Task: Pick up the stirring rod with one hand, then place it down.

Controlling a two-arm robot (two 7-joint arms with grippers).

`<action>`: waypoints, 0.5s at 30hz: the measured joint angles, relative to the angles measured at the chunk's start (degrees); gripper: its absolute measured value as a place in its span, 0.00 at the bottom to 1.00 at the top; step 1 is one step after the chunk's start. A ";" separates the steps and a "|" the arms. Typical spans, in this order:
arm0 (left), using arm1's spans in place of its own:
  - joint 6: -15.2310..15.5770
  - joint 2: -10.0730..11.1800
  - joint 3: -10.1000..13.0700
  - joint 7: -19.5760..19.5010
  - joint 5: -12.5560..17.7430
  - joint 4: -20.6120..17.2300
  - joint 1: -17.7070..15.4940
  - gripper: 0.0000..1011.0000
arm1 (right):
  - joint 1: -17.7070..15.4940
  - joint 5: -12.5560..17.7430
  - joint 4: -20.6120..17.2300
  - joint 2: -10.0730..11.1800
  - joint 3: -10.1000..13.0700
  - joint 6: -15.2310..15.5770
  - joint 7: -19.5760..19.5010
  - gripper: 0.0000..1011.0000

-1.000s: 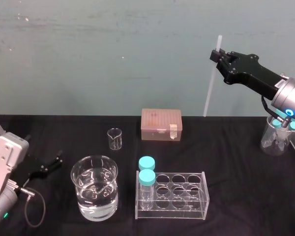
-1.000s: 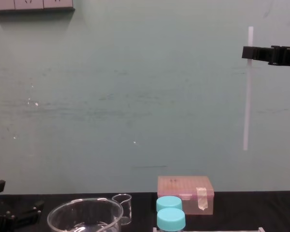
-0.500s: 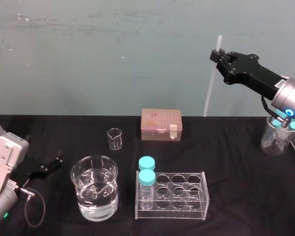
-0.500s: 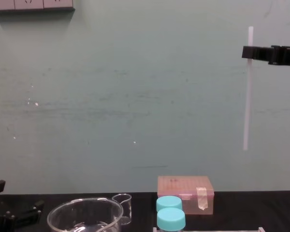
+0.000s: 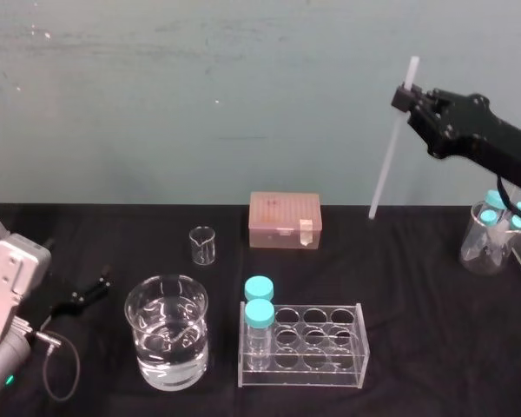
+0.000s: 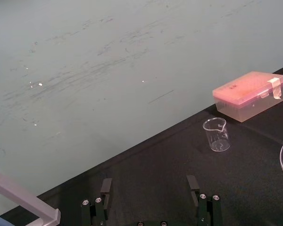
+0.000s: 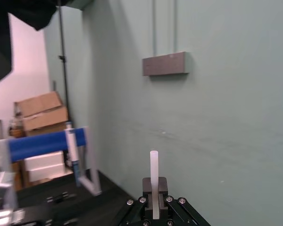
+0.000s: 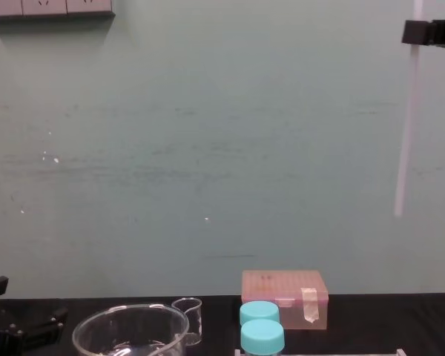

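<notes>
The right claw is clamped tight on the stirring rod near its upper end, high over the right rear of the black tabletop; the rod hangs nearly upright (a little tilted in the head view), its lower tip in the air, well above the surface, against the teal wall; the left claw sits low at the tabletop's left side, fingers spread wide with nothing between them. On the tabletop stand a pink box, a small beaker, a large beaker of water and a clear rack with two blue-capped bottles.
</notes>
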 joint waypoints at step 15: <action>0.00 0.00 0.00 0.00 0.00 0.00 0.00 0.99 | -10.58 4.05 -1.57 5.49 -1.28 -4.84 7.99 0.07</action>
